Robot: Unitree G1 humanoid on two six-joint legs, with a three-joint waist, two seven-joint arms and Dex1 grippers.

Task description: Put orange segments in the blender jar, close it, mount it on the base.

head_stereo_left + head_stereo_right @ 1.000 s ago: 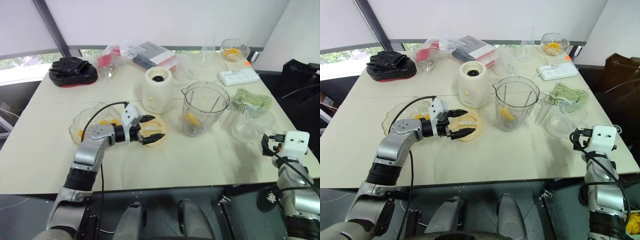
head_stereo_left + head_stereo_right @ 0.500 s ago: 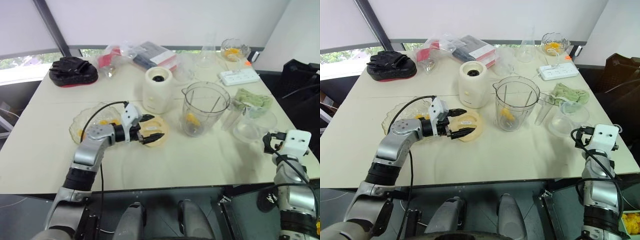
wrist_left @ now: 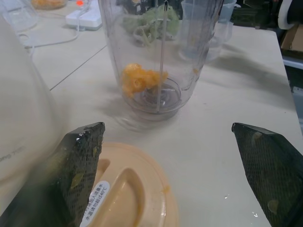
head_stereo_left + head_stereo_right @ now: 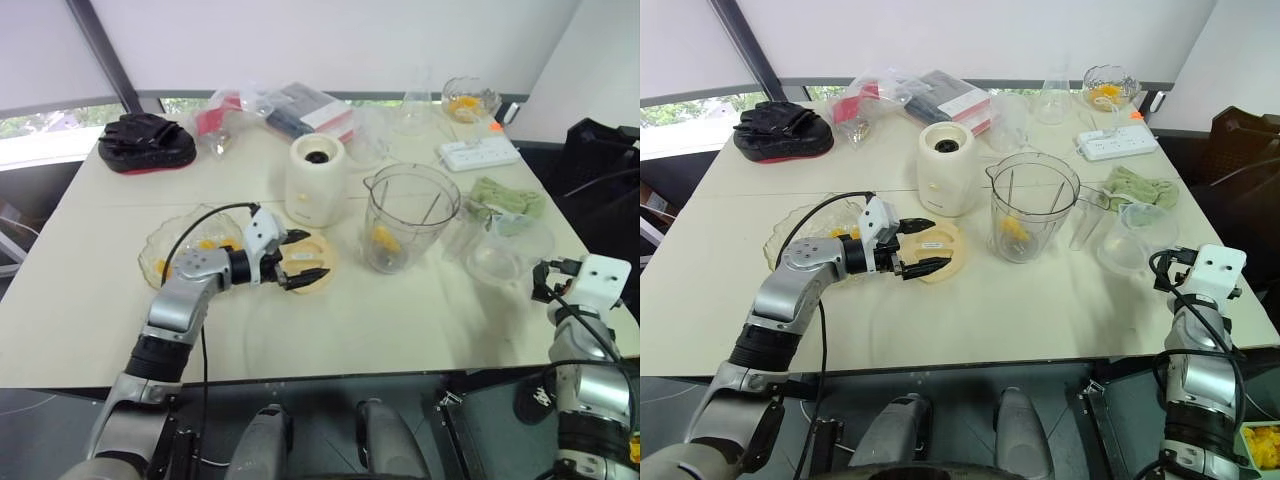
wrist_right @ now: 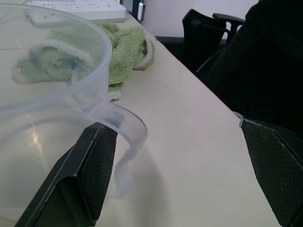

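Centrally on the cream table [image 4: 400, 320] stands the blender jar [image 4: 408, 218], upright and uncovered, with a few orange segments [image 3: 139, 79] resting at its bottom by the blades. Just beside it, toward the robot's left, sits the base [image 4: 315, 180], its dark socket facing up and nothing mounted on it. In front of the base lies a cream round lid [image 4: 312, 262], flat on the table.

Over that lid hovers the left gripper [image 4: 296, 257], the forearm reaching low across the table from the left and pointing toward the jar; its jaws stand wide apart, one finger above the lid, and nothing is held. Behind the arm is a shallow glass bowl [image 4: 170, 245] with more orange pieces.

At the table's right near corner, the right gripper [image 5: 189, 184] points level, fingers spread wide and empty, next to a squat clear measuring jug [image 5: 52, 94]. A green cloth [image 4: 508, 197] lies beyond the jug, and a white power strip [image 4: 478, 153] farther back. Black chairs stand past the table's right edge, and pale roller blinds cover the windows behind.
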